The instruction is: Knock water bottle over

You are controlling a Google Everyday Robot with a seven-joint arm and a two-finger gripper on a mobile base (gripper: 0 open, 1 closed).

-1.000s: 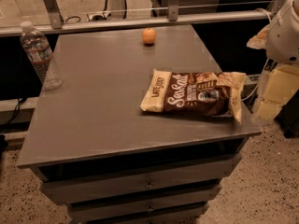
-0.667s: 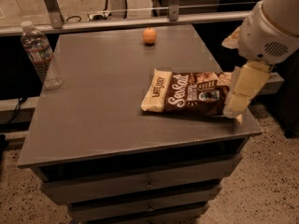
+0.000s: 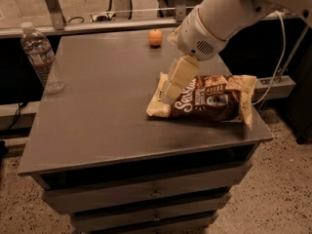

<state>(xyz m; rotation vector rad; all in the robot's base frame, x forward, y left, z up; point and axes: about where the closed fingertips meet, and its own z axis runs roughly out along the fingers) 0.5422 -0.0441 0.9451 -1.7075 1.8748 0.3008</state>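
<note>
The water bottle (image 3: 42, 57) is clear ribbed plastic with a white cap and stands upright at the far left edge of the grey table (image 3: 102, 126). My gripper (image 3: 176, 82) hangs from the white arm over the left end of the chip bag (image 3: 207, 99), in the middle right of the table. It is far to the right of the bottle and touches nothing I can see.
A brown and cream chip bag lies flat on the right side of the table. A small orange fruit (image 3: 155, 37) sits near the far edge. The table has drawers below. A rail and cables run behind it. A white cable (image 3: 278, 67) hangs at the right.
The arm has swung in from the right edge of the table toward the left, and the gripper now hangs over the left end of the chip bag. The bottle has not moved.
</note>
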